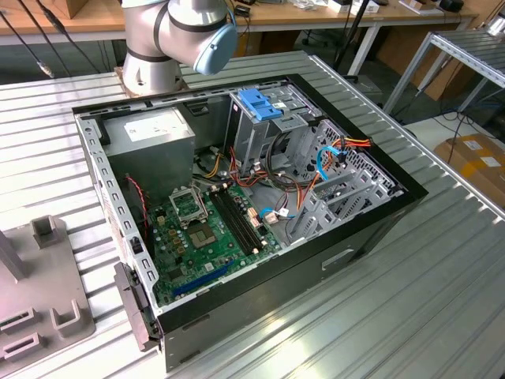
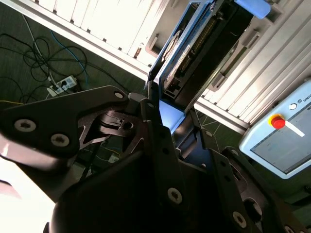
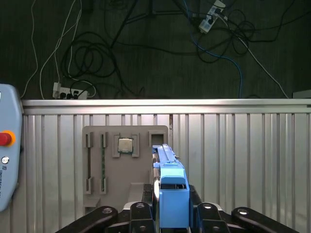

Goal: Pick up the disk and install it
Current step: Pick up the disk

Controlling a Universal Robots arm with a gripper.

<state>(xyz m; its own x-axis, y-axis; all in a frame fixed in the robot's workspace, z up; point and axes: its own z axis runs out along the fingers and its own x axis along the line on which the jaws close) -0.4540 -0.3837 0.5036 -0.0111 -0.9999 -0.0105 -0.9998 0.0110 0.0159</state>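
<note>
The ribbed metal bench [image 1: 442, 300] carries an open computer case [image 1: 316, 276], lying on its side with the green board inside facing up. Behind the case, in the exterior view, stands the base of the arm [image 1: 173, 31]. At the exterior view's left a grey holder tray [image 1: 39, 292] lies on the bench, well apart from the blue-topped cage in the case. In the first wrist view the same tray carries a small square chip [image 3: 125, 144]. The disk [image 3: 170, 189] is held edge-on in front of this tray, its blue rail toward the camera. The tool [image 3: 172, 216] is pinching the disk: its dark fingers [image 2: 151, 116] press on both sides.
</note>
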